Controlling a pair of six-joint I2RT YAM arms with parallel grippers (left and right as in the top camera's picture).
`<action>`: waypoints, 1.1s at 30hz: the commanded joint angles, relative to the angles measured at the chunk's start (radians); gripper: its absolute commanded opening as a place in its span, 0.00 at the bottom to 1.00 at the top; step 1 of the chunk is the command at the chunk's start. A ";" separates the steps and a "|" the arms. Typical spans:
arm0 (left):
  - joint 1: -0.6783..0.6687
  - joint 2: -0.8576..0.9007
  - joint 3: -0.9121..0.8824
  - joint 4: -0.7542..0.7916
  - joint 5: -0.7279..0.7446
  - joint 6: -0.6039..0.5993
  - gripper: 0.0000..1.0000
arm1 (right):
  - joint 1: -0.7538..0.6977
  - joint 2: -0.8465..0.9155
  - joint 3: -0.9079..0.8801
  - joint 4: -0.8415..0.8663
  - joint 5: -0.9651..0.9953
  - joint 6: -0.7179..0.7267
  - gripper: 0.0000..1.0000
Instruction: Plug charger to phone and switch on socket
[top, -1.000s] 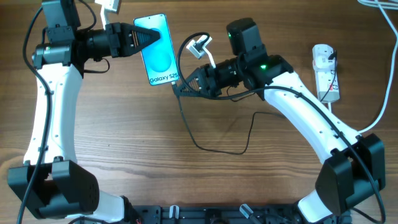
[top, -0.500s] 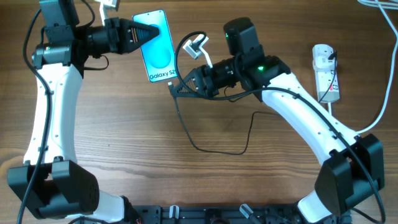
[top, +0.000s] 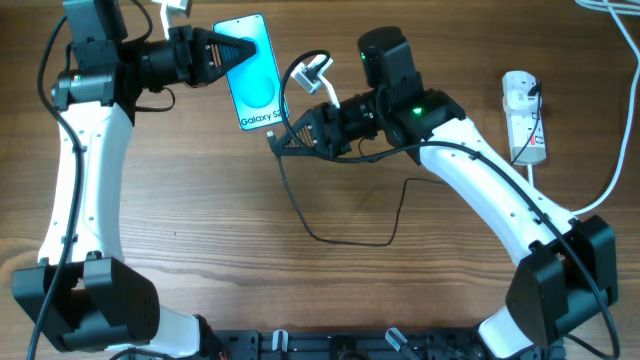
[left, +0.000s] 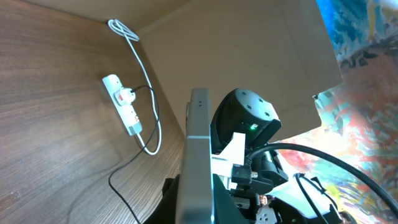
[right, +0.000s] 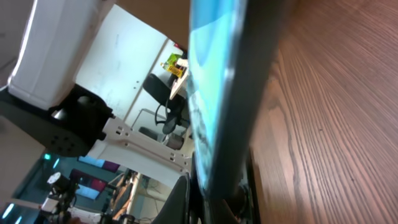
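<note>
The phone, teal screen up, is lifted off the table with my left gripper shut on its upper left side. In the left wrist view the phone stands edge-on between the jaws of that gripper. My right gripper is shut on the plug end of the charger and sits just short of the phone's bottom edge. The right wrist view shows the phone directly above the right gripper; the plug tip is hidden. The socket lies at the far right.
The charger's black cable loops across the wood in front of the right arm and runs to the socket. A thicker white lead curves along the table's right edge. A small white camera sits near the right wrist.
The left gripper moved the phone slightly towards the far edge. The right gripper slid slightly left with the charger's end, staying close to the phone's bottom edge.
</note>
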 joint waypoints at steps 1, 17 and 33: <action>-0.020 -0.001 0.004 0.007 0.013 -0.002 0.04 | 0.002 0.004 -0.004 0.013 -0.041 0.021 0.04; -0.021 -0.001 0.004 0.006 0.013 -0.002 0.04 | 0.002 0.004 -0.004 0.046 -0.010 0.039 0.05; -0.021 -0.001 0.004 0.005 0.040 -0.002 0.04 | -0.011 0.004 -0.004 0.046 -0.002 0.039 0.05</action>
